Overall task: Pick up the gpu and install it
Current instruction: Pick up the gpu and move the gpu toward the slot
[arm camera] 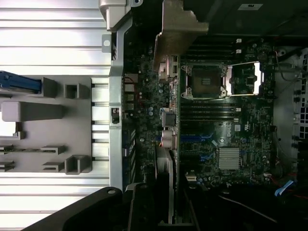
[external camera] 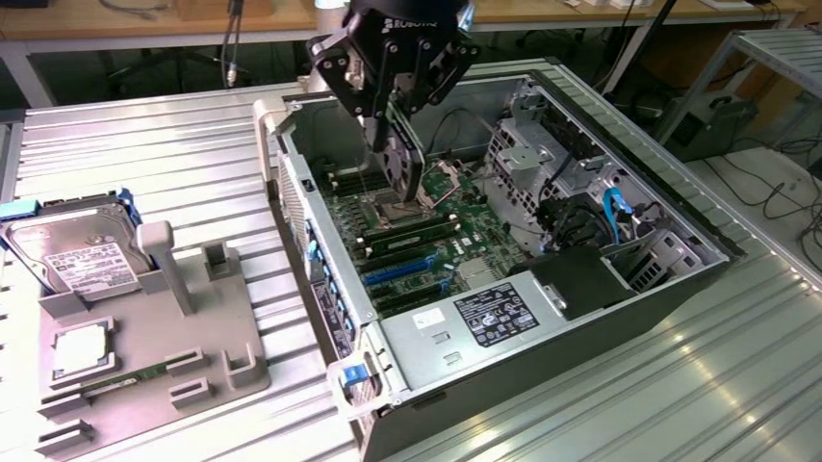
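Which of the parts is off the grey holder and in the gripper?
The gpu, hanging edge-on from the gripper above the motherboard; the hard drive and memory stick sit in the holder.

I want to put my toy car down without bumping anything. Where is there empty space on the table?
Bare table lies between the tray and the far edge, and more on the exterior view's right of the case. Crowded: the tray's slots, and inside the case, where the pincer holds the gpu over the board.
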You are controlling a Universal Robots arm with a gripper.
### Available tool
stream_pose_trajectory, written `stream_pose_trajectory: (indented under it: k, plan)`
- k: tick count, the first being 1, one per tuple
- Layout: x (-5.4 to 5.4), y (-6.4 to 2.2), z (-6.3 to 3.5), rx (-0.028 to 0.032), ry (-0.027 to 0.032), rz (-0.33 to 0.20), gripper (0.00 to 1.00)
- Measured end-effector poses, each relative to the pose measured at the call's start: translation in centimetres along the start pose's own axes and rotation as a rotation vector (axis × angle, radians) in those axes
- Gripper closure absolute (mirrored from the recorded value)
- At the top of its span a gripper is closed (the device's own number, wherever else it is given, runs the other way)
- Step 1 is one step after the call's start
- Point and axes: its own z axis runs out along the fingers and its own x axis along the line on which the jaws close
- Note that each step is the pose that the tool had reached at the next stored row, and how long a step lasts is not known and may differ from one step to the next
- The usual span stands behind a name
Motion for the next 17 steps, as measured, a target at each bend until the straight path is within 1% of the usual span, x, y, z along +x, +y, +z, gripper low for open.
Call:
stream_pose_trajectory:
  k: [17]
  plan:
    - [-2.7,-0.01,0.09,0.0001,0.0000,0.000,0.73]
